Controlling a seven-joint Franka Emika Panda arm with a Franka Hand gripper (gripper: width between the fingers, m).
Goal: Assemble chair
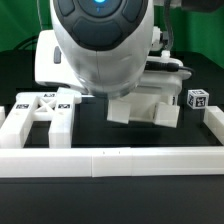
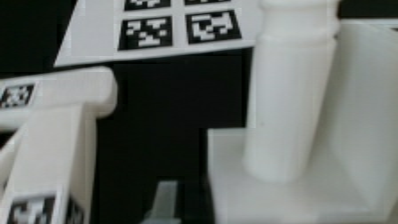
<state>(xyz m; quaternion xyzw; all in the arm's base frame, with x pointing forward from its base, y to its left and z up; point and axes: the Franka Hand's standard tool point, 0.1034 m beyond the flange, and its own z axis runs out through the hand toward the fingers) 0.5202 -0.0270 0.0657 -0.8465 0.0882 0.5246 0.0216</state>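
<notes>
In the wrist view a white chair panel point(image 2: 311, 185) is held up at a tilt with a round white post point(image 2: 294, 90) standing on it. A white chair piece with tags point(image 2: 54, 130) lies beside it. My gripper point(image 2: 199, 208) holds the panel. Only one grey fingertip point(image 2: 169, 200) shows; the other finger is hidden. In the exterior view the arm's body hides the gripper's fingers above the blocky white chair part point(image 1: 140, 106). The tagged frame piece point(image 1: 45, 108) lies at the exterior view's left.
A small white tagged cube point(image 1: 197, 99) stands at the exterior view's right. The long low white border rail point(image 1: 110, 160) runs along the front. The marker board point(image 2: 169, 30) lies flat beyond the post. The white box point(image 1: 45, 55) shape behind the arm is my gripper's housing.
</notes>
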